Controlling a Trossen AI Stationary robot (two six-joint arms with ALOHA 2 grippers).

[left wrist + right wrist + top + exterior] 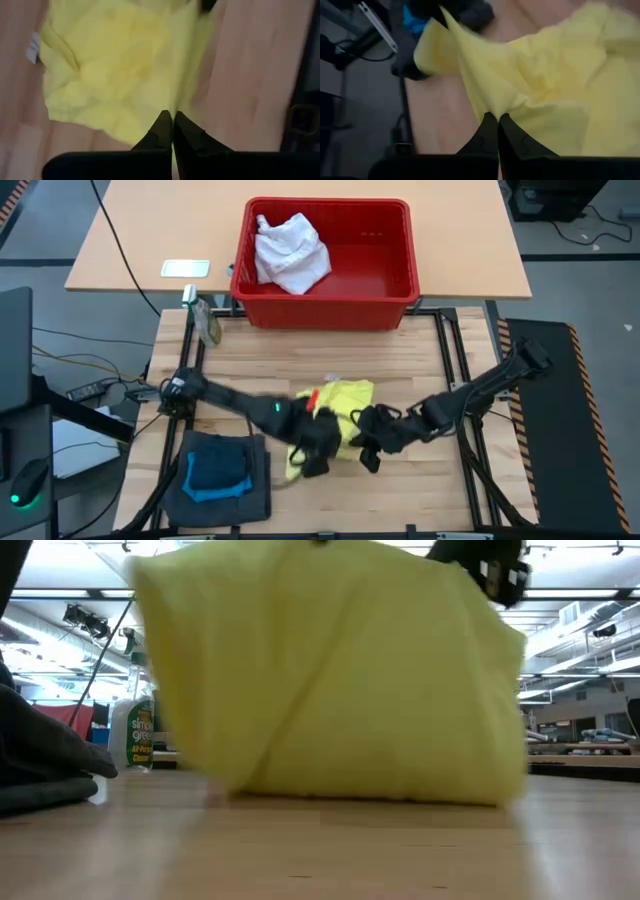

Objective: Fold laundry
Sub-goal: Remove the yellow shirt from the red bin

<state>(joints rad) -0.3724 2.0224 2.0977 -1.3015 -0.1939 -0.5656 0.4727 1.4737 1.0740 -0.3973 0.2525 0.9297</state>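
Note:
The yellow garment [335,408] lies crumpled at the middle of the table. Both grippers are shut on its near edge: my left gripper [312,465] at the left, my right gripper [368,460] at the right. In the low view the yellow garment [330,670] stands raised like a wall, its lower fold resting on the tabletop. A folded stack [220,472] of dark grey, bright blue and dark navy pieces lies at the near left. The white garment [290,252] sits in the red basket. My left gripper pinches the yellow garment's edge [172,106] between its two shut fingers, coming steeply from above. The cloth spreads away from the fingertips toward the far side and rests on the table there. How many layers it has, I cannot tell. My right gripper pinches a gathered fold of the yellow garment's edge [496,109] between its shut fingers, slanting down from the table's right. From there the edge runs fairly taut across to the left gripper [440,12]. The rest of the cloth lies slack on the table.
The red basket [400,290] stands at the far edge of the wooden table. A spray bottle [207,322] stands at the far left. Bare tabletop [420,500] lies near and to the right of the grippers.

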